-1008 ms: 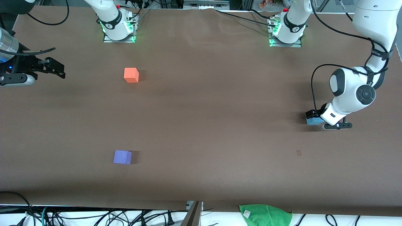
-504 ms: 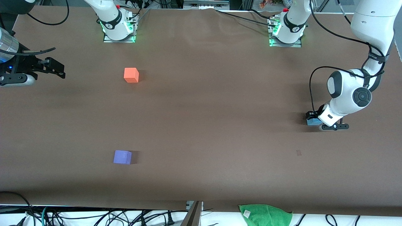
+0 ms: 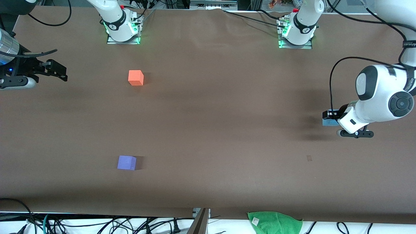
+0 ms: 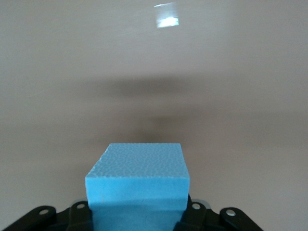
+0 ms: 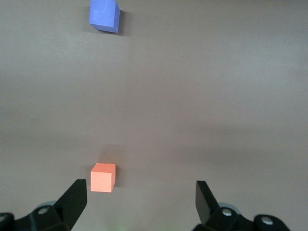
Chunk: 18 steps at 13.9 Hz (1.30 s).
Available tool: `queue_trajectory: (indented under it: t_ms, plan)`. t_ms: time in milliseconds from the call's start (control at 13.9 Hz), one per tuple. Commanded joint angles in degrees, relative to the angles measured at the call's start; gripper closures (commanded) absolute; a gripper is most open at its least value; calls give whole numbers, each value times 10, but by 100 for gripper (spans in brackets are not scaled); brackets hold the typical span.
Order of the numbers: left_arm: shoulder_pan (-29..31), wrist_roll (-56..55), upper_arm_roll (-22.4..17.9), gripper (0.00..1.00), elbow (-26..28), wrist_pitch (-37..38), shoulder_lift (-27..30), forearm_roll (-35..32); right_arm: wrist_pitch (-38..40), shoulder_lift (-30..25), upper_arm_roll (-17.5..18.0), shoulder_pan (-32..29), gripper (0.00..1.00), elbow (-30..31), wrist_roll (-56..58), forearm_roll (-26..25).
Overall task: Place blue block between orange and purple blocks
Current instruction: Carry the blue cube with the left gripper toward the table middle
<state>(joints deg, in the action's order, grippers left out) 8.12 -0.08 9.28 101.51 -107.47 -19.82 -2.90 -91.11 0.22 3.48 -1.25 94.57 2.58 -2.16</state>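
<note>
Left gripper (image 3: pixel 330 119) has its fingers clamped on the blue block (image 3: pixel 328 122), up off the tabletop (image 3: pixel 214 130) at the left arm's end, shadow on the surface below. In the left wrist view the blue block (image 4: pixel 137 185) sits squarely between the two black fingers (image 4: pixel 195 214), top face pebbled.

Right gripper (image 3: pixel 60 72) waits in the air at the right arm's end, fingers (image 5: pixel 74 197) wide apart, holding nothing.

Orange block (image 3: pixel 136 78) rests on the tabletop toward the right arm's end; purple block (image 3: pixel 126 162) is well apart from it, nearer the front camera, roughly in line. Both upright.

Surface: plain brown matte covering, faint creases, one small darker mark (image 3: pixel 309 158) near the camera-side edge. Green cloth (image 3: pixel 274 222) lies at that edge, cables (image 3: pixel 97 224) along it. Both arm bases (image 3: pixel 123 27) show green lights.
</note>
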Motion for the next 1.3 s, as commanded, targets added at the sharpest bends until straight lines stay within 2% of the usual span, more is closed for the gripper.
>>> queue_trajectory:
  t_ms: [0,144,360,504,576,720,1081,1153,1225]
  plan:
    - [-31,-81,50,98,-47,34,-22,-4,1,0,5,-7,0,-3,0,2]
    - [-97,-161,57,98,-75,32,-48,-2,1,0,5,-7,0,-3,0,2]
    - [-205,-316,57,98,-165,31,-129,36,0,0,6,-7,0,-3,0,2]
    - [-275,-356,57,98,-215,29,-180,37,0,0,5,-7,0,-3,0,2]
    - [-310,-358,56,100,-219,22,-198,36,0,0,5,-7,0,-3,0,2]
    - [-369,-378,56,100,-217,-54,-224,36,1,-1,5,-7,0,-3,0,2]
    - [-439,-404,48,100,-217,-171,-308,32,0,0,5,-7,0,-3,0,2]
    - [-442,-417,43,98,-215,-198,-312,30,0,0,5,-7,0,-3,0,2]
    - [-440,-425,43,91,-214,-208,-312,31,0,0,5,-7,0,-3,0,2]
